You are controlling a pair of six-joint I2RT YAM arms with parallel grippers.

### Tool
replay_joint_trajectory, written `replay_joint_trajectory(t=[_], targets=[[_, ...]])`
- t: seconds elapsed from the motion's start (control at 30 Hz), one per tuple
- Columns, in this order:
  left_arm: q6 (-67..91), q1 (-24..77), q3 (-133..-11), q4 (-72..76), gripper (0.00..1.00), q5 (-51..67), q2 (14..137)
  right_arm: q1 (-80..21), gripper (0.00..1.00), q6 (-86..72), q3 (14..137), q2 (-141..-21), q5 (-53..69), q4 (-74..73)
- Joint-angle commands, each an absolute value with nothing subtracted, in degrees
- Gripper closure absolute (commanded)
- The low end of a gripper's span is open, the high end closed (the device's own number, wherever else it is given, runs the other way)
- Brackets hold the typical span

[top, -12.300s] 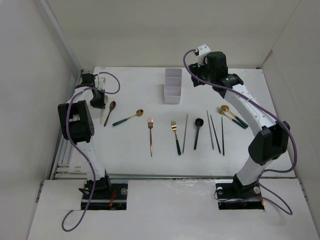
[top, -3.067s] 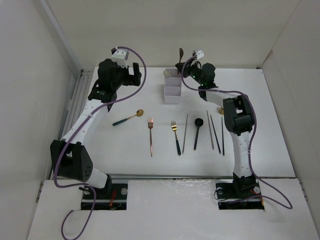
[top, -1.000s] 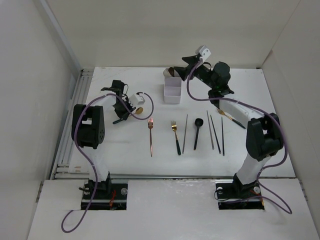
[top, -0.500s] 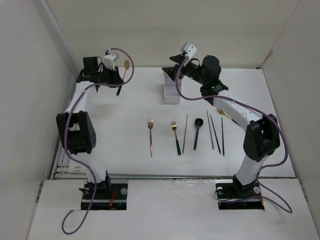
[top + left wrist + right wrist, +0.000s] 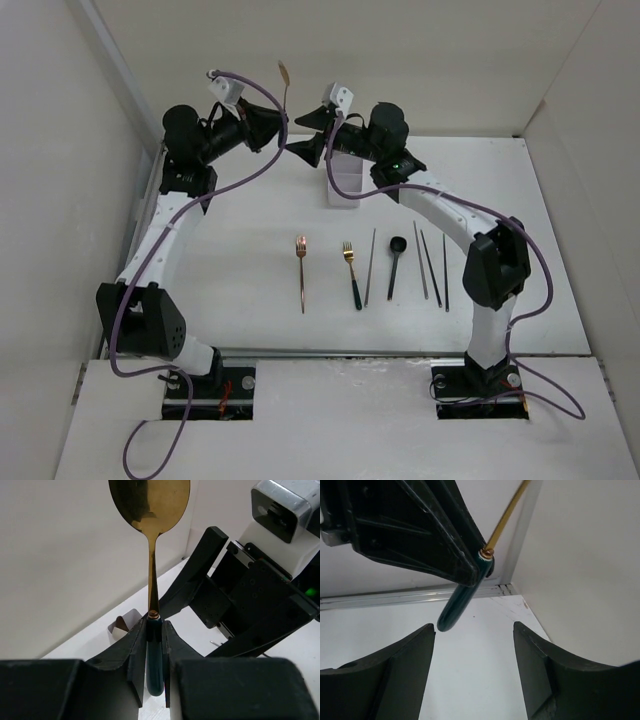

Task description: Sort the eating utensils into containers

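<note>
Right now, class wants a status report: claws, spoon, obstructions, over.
Left claw shut on gold spoon, bowl up. Right claw open, empty, close opposite. Right arm hangs over white organiser.

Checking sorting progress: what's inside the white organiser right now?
From the left wrist view, a brown spoon sits in one compartment of the white organiser. From above, the right arm covers its far compartments, so other contents cannot be seen.

organiser (image 5: 343, 192) mostly behind left claw, gold spoon (image 5: 150, 510) bowl cropped at top edge
</note>
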State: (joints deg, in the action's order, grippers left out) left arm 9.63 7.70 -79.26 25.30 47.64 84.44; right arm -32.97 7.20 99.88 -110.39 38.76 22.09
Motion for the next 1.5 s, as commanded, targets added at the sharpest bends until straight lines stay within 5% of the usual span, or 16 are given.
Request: replay_joint_trajectory(t=[0.0, 0.33, 0.47, 0.57, 0.6, 0.67, 0.7, 0.73, 0.77, 0.8, 1.13, 1.47], targets=[[12.8, 8.1, -78.7, 30.7, 1.0, 48.9, 84.1, -32.8, 0.31, 4.2, 102.1, -110.1, 43.8, 25.7], [10.3, 9.8, -76.1, 30.7, 1.0, 48.2, 82.3, -32.8, 0.46, -4.1, 103.7, -113.2, 45.8, 30.2], [10.3, 9.8, -75.6, 30.7, 1.0, 48.2, 82.3, -32.8, 0.64, -6.0, 104.3, -114.7, 45.8, 31.5], [10.3, 10.3, -74.5, 30.7, 1.0, 48.2, 81.7, -32.8, 0.85, -7.0, 104.3, -114.7, 45.8, 33.5], [10.3, 10.3, -74.0, 30.7, 1.0, 48.2, 81.7, -32.8, 1.0, -7.0, 104.3, -114.7, 45.8, 34.1], [10.3, 10.3, -73.2, 30.7, 1.0, 47.6, 81.7, -32.3, 1.0, -7.6, 102.8, -114.2, 44.3, 36.2], [10.3, 10.3, -72.6, 30.7, 0.89, 47.6, 81.2, -32.3, 1.0, -7.6, 101.3, -113.4, 42.6, 36.2], [10.3, 10.3, -72.6, 30.1, 0.42, 47.6, 81.2, -31.5, 1.0, -7.6, 100.6, -113.4, 41.7, 36.9], [10.8, 10.3, -72.6, 29.0, 0.13, 47.6, 81.2, -31.5, 1.0, -7.6, 100.1, -112.9, 41.0, 36.9], [10.8, 10.3, -72.6, 28.2, 0.0, 46.5, 81.2, -29.7, 1.0, -7.6, 100.1, -112.9, 40.2, 36.9], [5.5, 9.8, -70.5, 22.1, 0.0, 29.1, 81.2, -17.1, 1.0, -8.2, 97.7, -122.2, 32.3, 40.1], [4.3, 9.8, -70.5, 17.7, 0.0, 27.7, 81.7, -14.9, 1.0, -8.2, 102.0, -131.4, 33.0, 45.9]])
